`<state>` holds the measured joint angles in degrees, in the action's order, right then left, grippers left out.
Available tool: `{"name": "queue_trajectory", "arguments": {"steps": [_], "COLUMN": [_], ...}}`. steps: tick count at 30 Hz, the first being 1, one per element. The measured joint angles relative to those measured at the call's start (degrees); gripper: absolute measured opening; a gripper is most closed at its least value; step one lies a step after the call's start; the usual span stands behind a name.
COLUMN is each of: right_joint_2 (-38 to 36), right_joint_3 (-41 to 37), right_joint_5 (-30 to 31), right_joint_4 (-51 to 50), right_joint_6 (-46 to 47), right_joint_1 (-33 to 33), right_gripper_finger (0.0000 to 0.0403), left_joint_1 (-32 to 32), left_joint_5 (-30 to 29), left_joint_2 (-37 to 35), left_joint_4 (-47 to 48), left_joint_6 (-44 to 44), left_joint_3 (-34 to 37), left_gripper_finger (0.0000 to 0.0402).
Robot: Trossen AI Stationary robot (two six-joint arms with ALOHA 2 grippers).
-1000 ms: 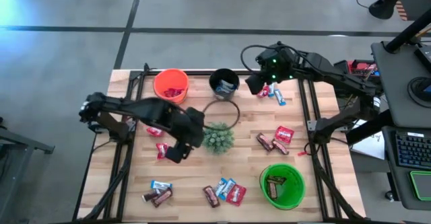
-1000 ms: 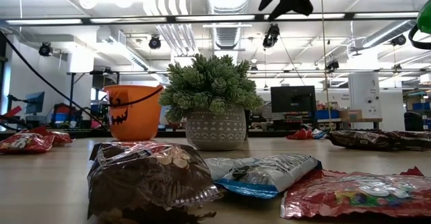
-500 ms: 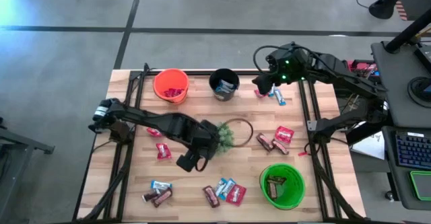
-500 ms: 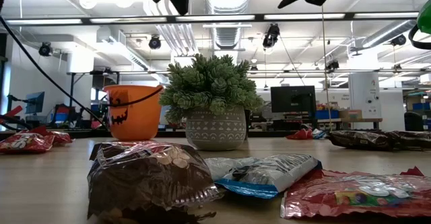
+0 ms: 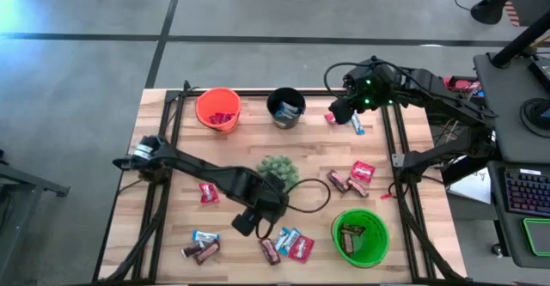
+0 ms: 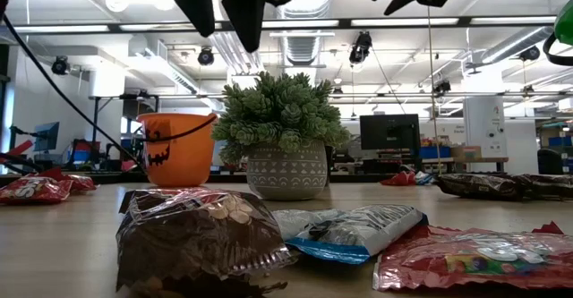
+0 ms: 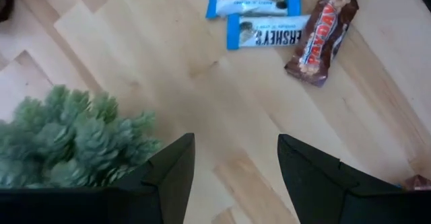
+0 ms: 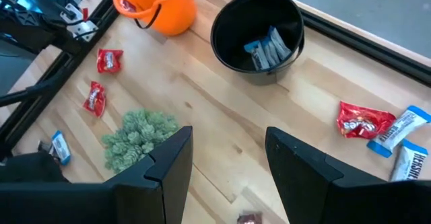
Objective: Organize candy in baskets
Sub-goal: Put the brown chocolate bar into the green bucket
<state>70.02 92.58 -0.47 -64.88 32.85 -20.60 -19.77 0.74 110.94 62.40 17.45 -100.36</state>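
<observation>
While its fingers stand apart and empty, the left end effector [image 5: 247, 223] hovers just in front of the potted plant [image 5: 277, 171], aimed toward the blue-and-silver candy bars [image 7: 264, 30] and a brown one [image 7: 321, 34] lying on the surface [image 5: 232, 157]. Beyond the plant sit the orange basket [image 5: 218, 109] and black basket [image 5: 286, 107]; the green basket [image 5: 360, 237] is off to its right-front. The right end effector [image 5: 339, 112], also spread open, hangs beside the black basket. From here, I'd guess the arm could brush the plant and tip it.
</observation>
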Motion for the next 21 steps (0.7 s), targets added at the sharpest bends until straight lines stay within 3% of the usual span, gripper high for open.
{"name": "queue_trajectory", "arguments": {"steps": [21], "right_joint_2": [0.0], "right_joint_3": [0.0], "right_joint_5": [0.0], "right_joint_4": [0.0], "right_joint_6": [0.2], "right_joint_1": [0.0], "right_gripper_finger": [0.0178], "left_joint_1": [-5.9], "left_joint_5": [0.3], "left_joint_2": [5.1], "left_joint_4": [-7.0], "left_joint_6": [-1.3], "left_joint_3": [0.0], "left_gripper_finger": [0.0194]}}
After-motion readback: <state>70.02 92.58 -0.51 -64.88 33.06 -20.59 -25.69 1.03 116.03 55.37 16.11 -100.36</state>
